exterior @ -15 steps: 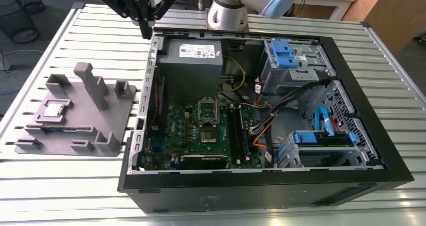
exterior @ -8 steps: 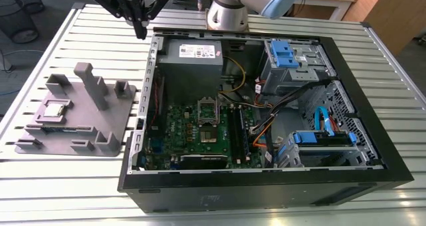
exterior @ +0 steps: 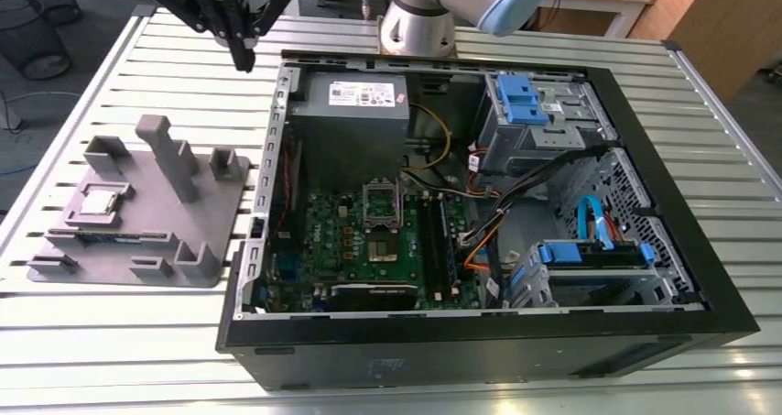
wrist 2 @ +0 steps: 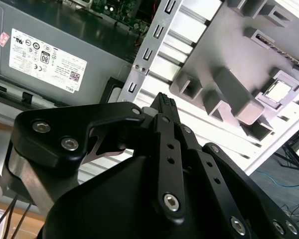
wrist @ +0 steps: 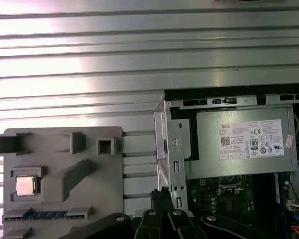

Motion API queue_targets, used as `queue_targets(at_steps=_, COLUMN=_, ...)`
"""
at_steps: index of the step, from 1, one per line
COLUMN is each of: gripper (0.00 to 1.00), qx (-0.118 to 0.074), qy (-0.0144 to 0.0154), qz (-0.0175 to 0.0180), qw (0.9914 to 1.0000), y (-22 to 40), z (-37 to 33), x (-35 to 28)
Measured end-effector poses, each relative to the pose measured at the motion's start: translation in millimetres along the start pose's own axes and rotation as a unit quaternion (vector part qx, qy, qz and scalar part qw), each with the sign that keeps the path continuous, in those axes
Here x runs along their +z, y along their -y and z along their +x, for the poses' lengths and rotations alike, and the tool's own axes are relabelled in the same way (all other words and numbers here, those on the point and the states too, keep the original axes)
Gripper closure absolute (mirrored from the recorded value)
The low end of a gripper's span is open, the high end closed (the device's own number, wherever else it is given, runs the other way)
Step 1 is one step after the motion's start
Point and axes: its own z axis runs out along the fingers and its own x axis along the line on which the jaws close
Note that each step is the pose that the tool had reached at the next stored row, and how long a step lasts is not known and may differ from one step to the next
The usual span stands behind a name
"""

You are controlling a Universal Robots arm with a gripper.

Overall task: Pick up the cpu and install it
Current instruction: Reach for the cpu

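The cpu (exterior: 98,201) is a small silver square lying in a recess of the grey moulded tray (exterior: 146,236), at the exterior view's left, outside the computer case. Both wrist views show the cpu (wrist 2: 278,91) (wrist: 26,185) in its tray (wrist 2: 229,45) (wrist: 60,149). My gripper (exterior: 244,62) hangs above the slatted table just beyond the case's far left corner, well apart from the tray. Its black fingers (wrist 2: 164,107) meet at the tips with nothing between them. The silver socket frame (exterior: 381,204) (wrist: 231,191) sits on the green motherboard inside the case.
The open black computer case (exterior: 684,250) fills the middle and right of the table. It holds a grey power supply (exterior: 354,99), blue drive bays (exterior: 526,99) and loose cables (exterior: 489,195). Upright posts (exterior: 171,158) rise from the tray. The arm's base (exterior: 422,21) stands behind the case.
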Motion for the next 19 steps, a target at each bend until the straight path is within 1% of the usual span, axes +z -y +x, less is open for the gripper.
queue_targets(at_steps=5, gripper=0.89, qx=0.000, qy=0.0009, qz=-0.0001, qw=1.00000, y=0.6, z=8.3, x=-0.3)
queue_targets(at_steps=13, gripper=0.89, qx=0.000, qy=0.0014, qz=-0.0001, qw=1.00000, y=1.3, z=16.6, x=-0.6)
queue_targets(at_steps=19, gripper=0.89, qx=0.000, qy=0.0019, qz=-0.0001, qw=1.00000, y=1.8, z=24.3, x=-0.8)
